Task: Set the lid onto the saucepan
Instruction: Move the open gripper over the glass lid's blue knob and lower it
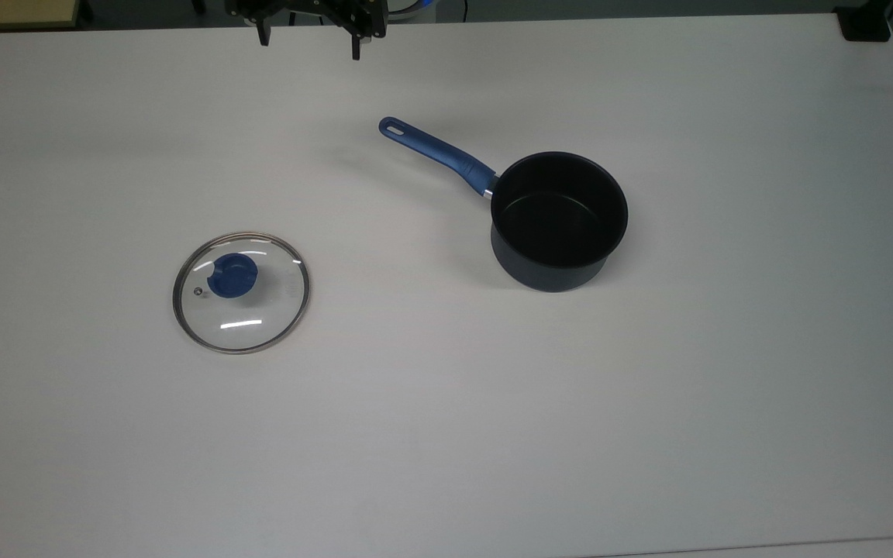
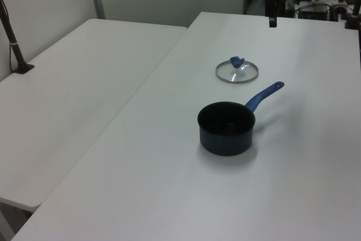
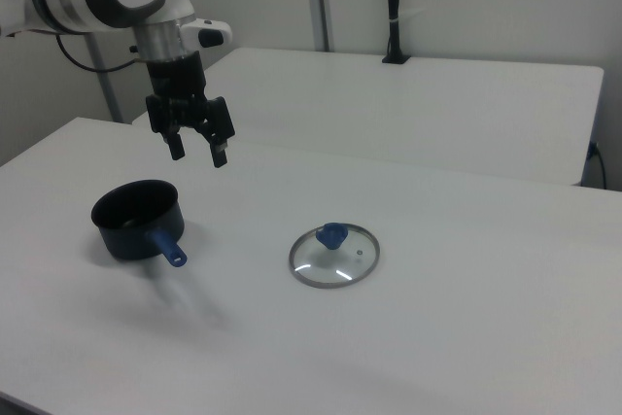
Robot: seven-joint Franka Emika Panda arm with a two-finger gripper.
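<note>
In the top view, going left to right, the lid [image 1: 241, 292] lies flat on the white table [image 1: 446, 434] at about nine o'clock from the table's middle, its blue knob [image 1: 232, 275] up and set slightly toward eleven o'clock of the glass centre, with the small steam vent [image 1: 198, 291] toward nine o'clock of the disc. Well apart from it to the top view's right, the saucepan [image 1: 559, 221] stands upright with its mouth open and its black inside bare. Its long blue handle [image 1: 435, 153] runs along the pan's long axis toward ten o'clock, ending in the slotted hole [image 1: 395, 129]. At the top view's upper edge, near eleven o'clock, the gripper [image 1: 308, 43] hangs above the table, away from both things. In the right view the gripper [image 3: 198, 153] has its two fingers spread wide and pointing down, with nothing between them; there it sits up and to the right view's right of the saucepan [image 3: 136, 218].
</note>
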